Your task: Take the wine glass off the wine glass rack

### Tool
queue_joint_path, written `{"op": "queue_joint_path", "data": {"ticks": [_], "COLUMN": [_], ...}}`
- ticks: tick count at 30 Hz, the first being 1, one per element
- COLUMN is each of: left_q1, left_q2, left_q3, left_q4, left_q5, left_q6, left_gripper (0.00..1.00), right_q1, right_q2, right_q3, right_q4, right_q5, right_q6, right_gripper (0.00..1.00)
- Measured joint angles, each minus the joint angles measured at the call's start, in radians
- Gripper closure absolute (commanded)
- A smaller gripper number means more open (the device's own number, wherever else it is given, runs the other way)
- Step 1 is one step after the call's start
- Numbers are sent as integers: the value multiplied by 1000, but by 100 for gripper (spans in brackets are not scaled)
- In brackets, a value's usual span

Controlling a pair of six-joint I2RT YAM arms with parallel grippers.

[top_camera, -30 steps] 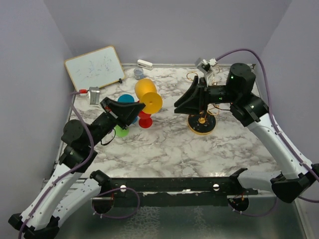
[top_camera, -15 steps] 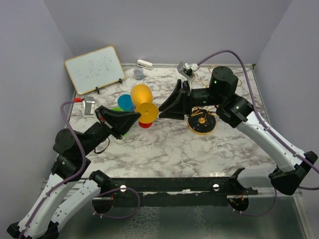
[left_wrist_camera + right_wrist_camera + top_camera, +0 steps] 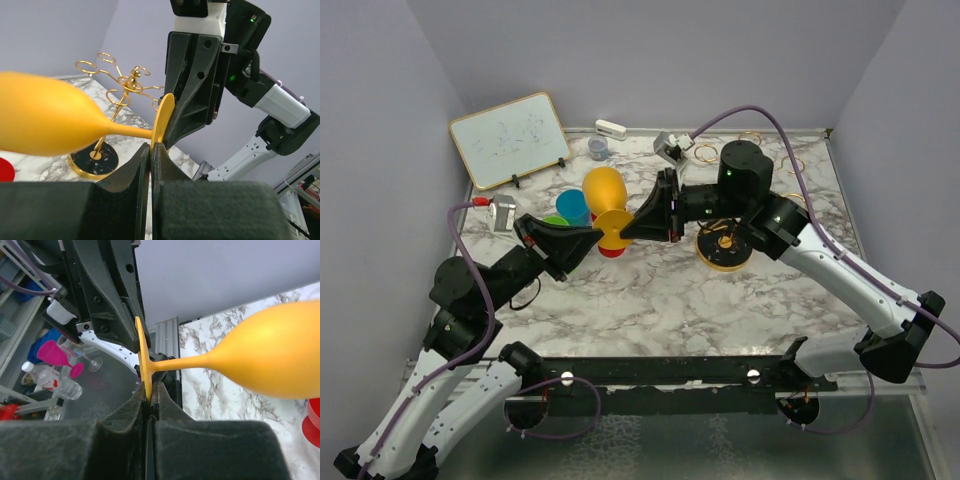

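The yellow wine glass lies tilted in the air over the table's middle left, its bowl toward the back. Its round foot is pinched from both sides. My left gripper is shut on the foot's rim, as the left wrist view shows. My right gripper is shut on the opposite rim, clear in the right wrist view. The glass also shows in the left wrist view and the right wrist view. The gold wine glass rack stands on its black base, right of the glass and partly hidden by my right arm.
A blue cup, a red glass and a green piece sit under and left of the yellow glass. A whiteboard leans at the back left. A grey cup and a white object stand at the back edge.
My right gripper has swung left from beside the rack to the glass foot and shut on it. My left gripper has shifted the glass slightly down and left, then held.
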Motion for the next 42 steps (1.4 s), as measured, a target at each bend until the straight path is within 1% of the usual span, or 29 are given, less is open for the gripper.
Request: {"op": "queue_joint_path", "data": {"ticks": [1, 2, 4, 7, 10, 11, 14, 16, 17, 19, 21, 24, 25, 30, 36, 39, 42], "left_q1": [0, 0, 0, -6, -6, -5, -5, -5, -5, -5, -5, -5, -5, -5, -5, -5, -5], "left_q2": [-1, -2, -1, 0, -14, -41, -64, -64, -57, -38, 2, 48, 62, 113, 133, 135, 134], "left_q3": [0, 2, 18, 83, 156, 188, 227, 263, 287, 327, 380, 414, 418, 424, 442, 464, 486], "left_q4": [-6, -19, -77, -243, -419, -519, -625, -677, -707, -747, -793, -831, -847, -929, -999, -1010, -1014], "left_q5": [-5, -15, -56, -167, -331, -426, -496, -519, -525, -525, -516, -482, -463, -385, -311, -290, -278], "left_q6": [3, 5, 2, -24, -75, -109, -153, -179, -194, -212, -233, -257, -266, -299, -312, -316, -323], "left_gripper": [81, 77, 72, 65, 58, 56, 55, 55, 55, 55, 55, 55, 55, 55, 55, 55, 55], "right_q1": [1, 5, 15, 31, 60, 111, 227, 327, 397, 486, 584, 656, 674, 726, 748, 750, 754], "right_q2": [2, 2, 1, -13, -66, -124, -211, -265, -279, -277, -253, -195, -164, -34, 122, 183, 225], "right_q3": [0, 0, 0, -17, -84, -159, -308, -419, -480, -558, -664, -777, -816, -929, -993, -1017, -1029], "right_q4": [-3, -10, -24, -46, -67, -75, 18, 76, 120, 195, 319, 474, 552, 890, 1290, 1413, 1476], "right_q5": [11, 27, 66, 141, 234, 319, 480, 584, 652, 740, 851, 971, 1017, 1165, 1244, 1256, 1259], "right_q6": [0, -4, -31, -96, -211, -309, -476, -600, -690, -818, -988, -1170, -1241, -1525, -1814, -1918, -1990], "right_gripper": [99, 99, 99, 99, 99, 99, 99, 99, 99, 99, 99, 99, 99, 99, 99, 99, 99]}}
